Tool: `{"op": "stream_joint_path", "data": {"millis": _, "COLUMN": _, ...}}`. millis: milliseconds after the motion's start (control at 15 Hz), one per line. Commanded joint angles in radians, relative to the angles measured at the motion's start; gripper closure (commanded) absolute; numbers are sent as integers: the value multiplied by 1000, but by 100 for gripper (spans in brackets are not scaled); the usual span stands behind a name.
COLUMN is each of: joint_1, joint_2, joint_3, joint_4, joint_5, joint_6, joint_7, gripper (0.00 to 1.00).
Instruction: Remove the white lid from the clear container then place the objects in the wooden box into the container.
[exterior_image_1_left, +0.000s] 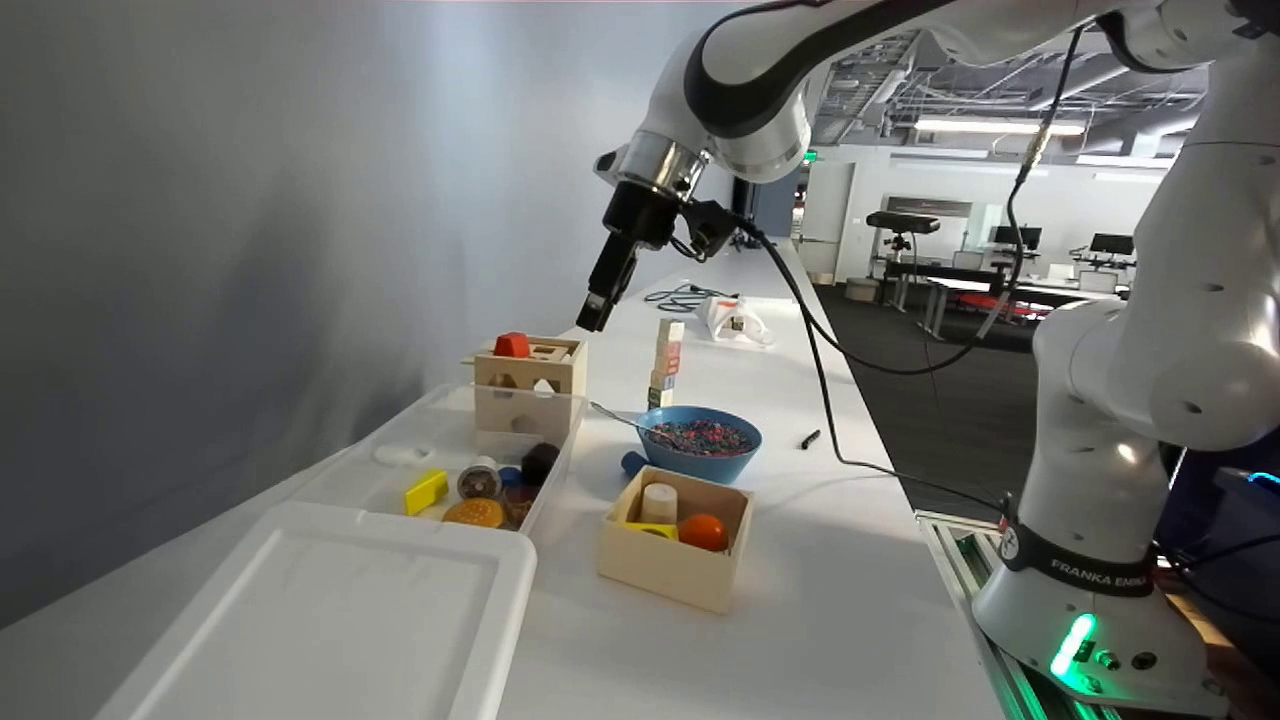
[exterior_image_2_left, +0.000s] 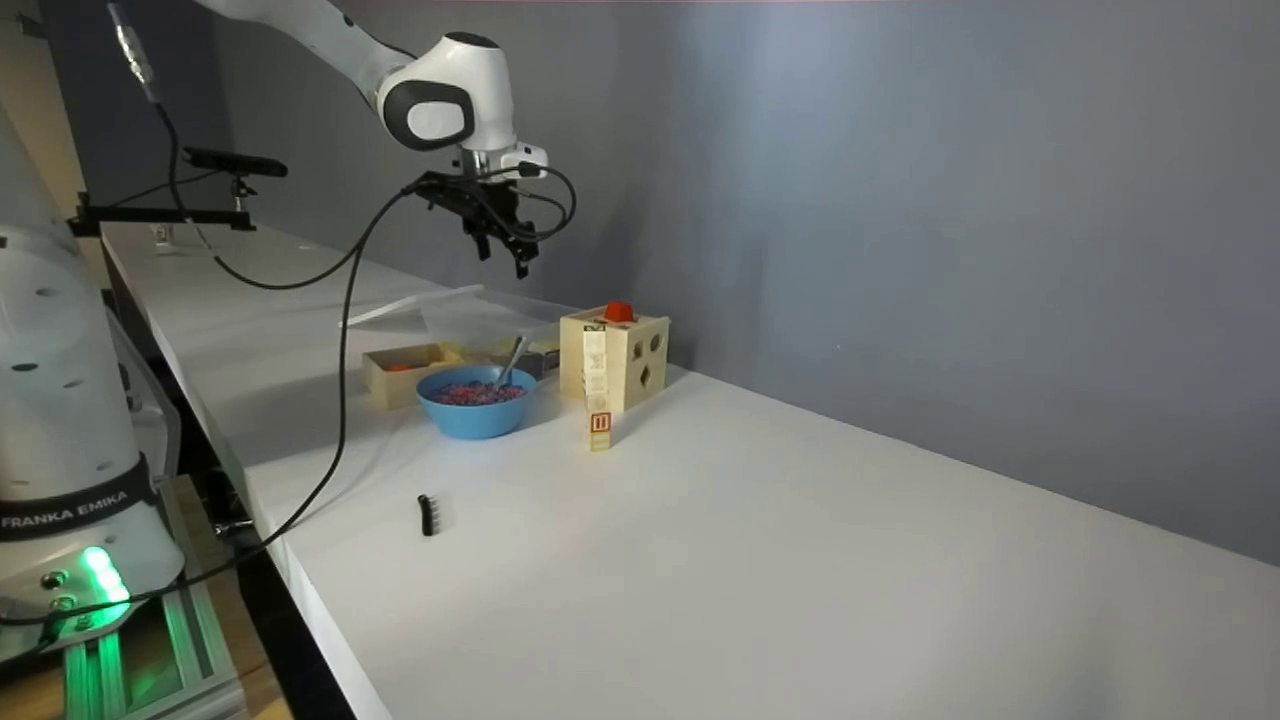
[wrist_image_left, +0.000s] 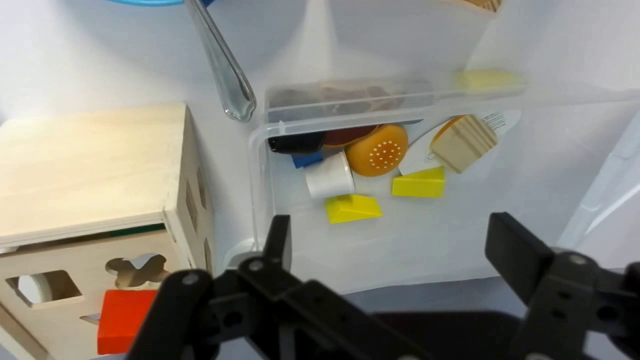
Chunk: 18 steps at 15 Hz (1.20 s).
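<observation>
At lower centre in an exterior view, the rounded orange toy (exterior_image_1_left: 703, 532) inside the rectangular light-wood box (exterior_image_1_left: 665, 572) seems light, slippery plastic; the tool (wrist_image_left: 391, 236), spread and empty, should clasp it mid-height.

A white table (exterior_image_2_left: 800, 570) carries a round blue bowl (exterior_image_1_left: 712, 468): just beside the bowl, an open light-wood box (exterior_image_1_left: 668, 574); near the bowl, a clear shallow plastic tub (wrist_image_left: 540, 165), a light-wood cube with cut-outs (exterior_image_2_left: 622, 368), an upright wooden-block stack (exterior_image_2_left: 597, 388) and a black comb-like piece (exterior_image_2_left: 427, 515).
</observation>
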Motion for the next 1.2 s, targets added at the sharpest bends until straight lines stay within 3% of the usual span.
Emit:
{"op": "stream_joint_path", "data": {"millis": 0, "joint_1": 25, "joint_2": -6, "joint_3": -23, "joint_4": -5, "joint_5": -9, "joint_6": 0, "joint_7": 8, "gripper": 0}}
{"op": "stream_joint_path", "data": {"millis": 200, "joint_1": 28, "joint_2": -6, "joint_3": -21, "joint_4": -11, "joint_5": -9, "joint_6": 0, "joint_7": 8, "gripper": 0}}
{"op": "stream_joint_path", "data": {"millis": 533, "joint_1": 31, "joint_2": -104, "joint_3": -68, "joint_4": -75, "joint_5": 10, "joint_6": -249, "joint_7": -75, "gripper": 0}}
{"op": "stream_joint_path", "data": {"millis": 667, "joint_1": 17, "joint_2": -147, "joint_3": -80, "joint_4": -115, "joint_5": -6, "joint_6": -307, "joint_7": -41, "gripper": 0}}
{"op": "stream_joint_path", "data": {"millis": 1133, "joint_1": 34, "joint_2": -289, "joint_3": -104, "joint_4": -354, "joint_5": 112, "joint_6": -289, "joint_7": 67, "gripper": 0}}
